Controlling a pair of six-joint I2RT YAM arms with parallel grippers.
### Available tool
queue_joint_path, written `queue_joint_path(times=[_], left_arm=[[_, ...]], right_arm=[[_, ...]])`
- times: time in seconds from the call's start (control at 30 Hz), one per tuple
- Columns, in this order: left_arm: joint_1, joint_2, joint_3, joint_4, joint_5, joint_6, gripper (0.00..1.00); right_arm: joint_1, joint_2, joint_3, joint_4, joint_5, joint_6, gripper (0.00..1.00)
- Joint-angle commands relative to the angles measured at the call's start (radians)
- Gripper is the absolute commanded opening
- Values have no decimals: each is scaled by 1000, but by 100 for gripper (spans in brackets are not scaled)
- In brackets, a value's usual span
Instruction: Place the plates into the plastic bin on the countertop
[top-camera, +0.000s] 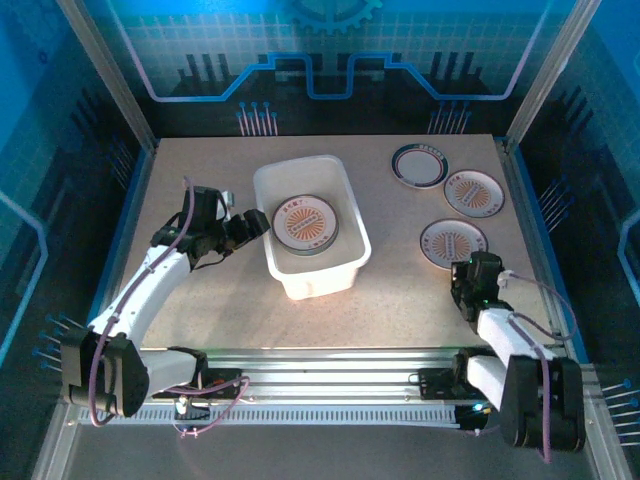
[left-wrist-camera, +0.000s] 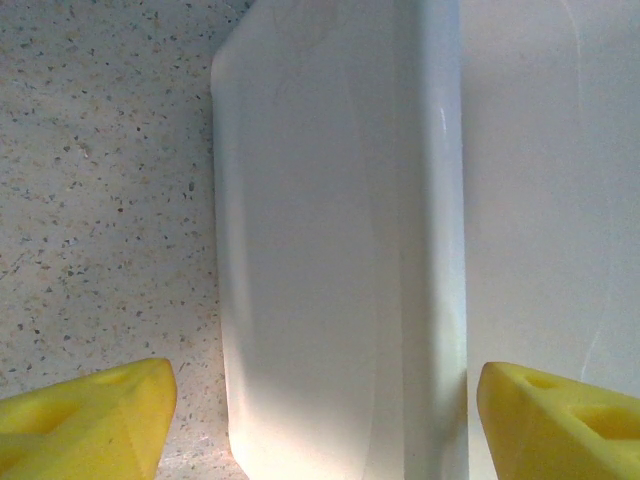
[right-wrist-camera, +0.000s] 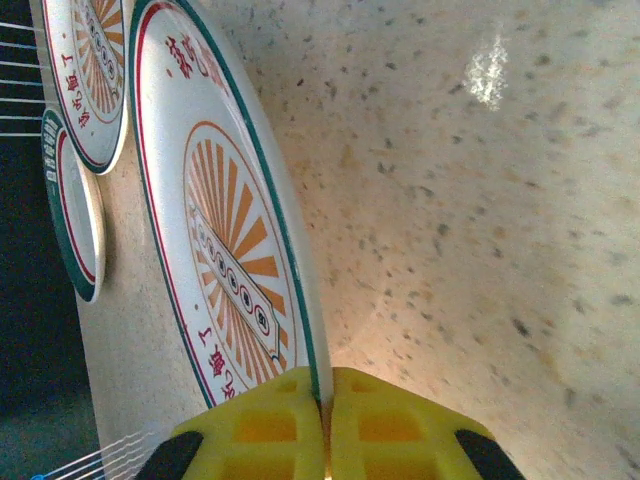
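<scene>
The plastic bin (top-camera: 315, 280) stands mid-countertop with a stack of plates lying inside, an orange-patterned one on top. My left gripper (top-camera: 262, 226) is open at the bin's left wall (left-wrist-camera: 330, 250). Its yellow fingers (left-wrist-camera: 90, 415) stand wide to either side of that wall without pinching it. Three plates lie at the right: a green-rimmed one (top-camera: 419, 165) and two orange-patterned ones (top-camera: 473, 192), (top-camera: 452, 242). My right gripper (top-camera: 468, 268) is shut on the near rim of the closest orange plate (right-wrist-camera: 230, 250). That gripper's (right-wrist-camera: 325, 405) yellow pads are pressed together over the rim's thin edge.
Beige speckled countertop (top-camera: 400, 310) lies between the bin and the right-hand plates. In the right wrist view the second orange plate (right-wrist-camera: 95, 70) and the green-rimmed plate (right-wrist-camera: 70, 210) sit close behind the gripped one. Blue edges and a metal rail (top-camera: 330, 365) frame the table.
</scene>
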Motion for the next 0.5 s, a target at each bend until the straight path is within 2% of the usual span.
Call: queue_joint_path(times=[0.0, 0.27, 0.47], left_arm=[[2, -27, 31, 12, 7, 10, 80], [2, -43, 27, 20, 22, 18, 80], [3, -48, 31, 15, 30, 35, 80]], right_arm=[[12, -110, -18, -116, -8, -21, 6], [15, -333, -16, -274, -49, -3, 2], [42, -398, 115, -350, -47, -50, 0]])
